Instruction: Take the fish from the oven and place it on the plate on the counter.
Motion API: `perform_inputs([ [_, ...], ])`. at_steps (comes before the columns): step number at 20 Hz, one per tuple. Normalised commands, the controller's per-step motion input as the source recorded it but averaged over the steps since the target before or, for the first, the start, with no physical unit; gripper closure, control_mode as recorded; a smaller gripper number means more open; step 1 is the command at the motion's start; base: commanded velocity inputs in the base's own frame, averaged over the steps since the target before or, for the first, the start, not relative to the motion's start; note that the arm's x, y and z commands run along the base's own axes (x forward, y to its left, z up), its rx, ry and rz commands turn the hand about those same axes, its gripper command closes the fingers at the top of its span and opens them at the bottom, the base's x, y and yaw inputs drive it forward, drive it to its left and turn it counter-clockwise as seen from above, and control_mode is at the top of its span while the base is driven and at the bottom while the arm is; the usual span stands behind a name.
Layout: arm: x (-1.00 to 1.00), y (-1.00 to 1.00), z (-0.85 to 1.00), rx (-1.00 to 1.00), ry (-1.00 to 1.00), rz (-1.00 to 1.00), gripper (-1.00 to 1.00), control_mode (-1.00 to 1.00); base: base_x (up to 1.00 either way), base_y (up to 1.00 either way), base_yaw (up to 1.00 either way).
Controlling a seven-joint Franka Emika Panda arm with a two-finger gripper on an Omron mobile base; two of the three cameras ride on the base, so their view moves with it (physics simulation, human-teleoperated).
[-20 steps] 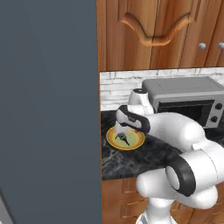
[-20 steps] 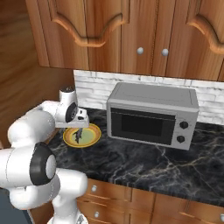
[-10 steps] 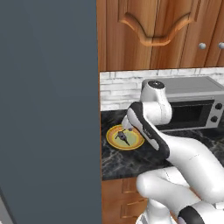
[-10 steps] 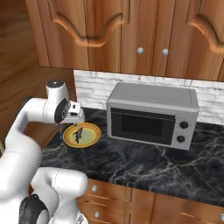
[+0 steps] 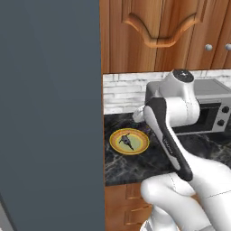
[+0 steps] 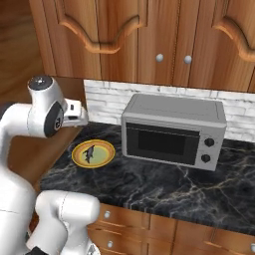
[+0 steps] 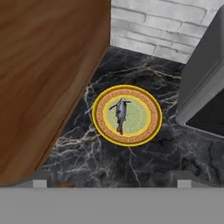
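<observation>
The small dark fish (image 7: 120,114) lies in the middle of the round yellow plate (image 7: 150,127), which rests on the black marble counter (image 7: 144,162). In the base views the fish (image 6: 90,153) lies on the plate (image 6: 105,156) at the counter's left end, and from the other side the plate (image 5: 139,145) is there too. My gripper (image 7: 111,180) hangs above the plate, apart from it, open wide and holding nothing. One fingertip (image 7: 40,180) stands at each lower corner of the hand view. The hand (image 6: 77,113) is well above the counter. The oven is in view.
A silver toaster oven (image 6: 172,132) stands right of the plate. A tall wooden side panel (image 7: 43,78) borders the counter on the plate's other side. White brick tiles (image 6: 104,99) back the counter, with wooden cabinets (image 6: 149,35) above. A large grey surface (image 5: 49,113) blocks the left.
The arm has lifted and drawn the hand up and away from the plate. The fish has stayed on the plate. The jaws have remained open.
</observation>
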Motion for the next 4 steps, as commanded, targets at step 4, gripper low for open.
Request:
perform_inputs([
  [4, -0.56, 0.0, 0.81, 0.0, -0.3, 0.07, -1.0, -1.0, 0.0, 0.0, 0.0],
])
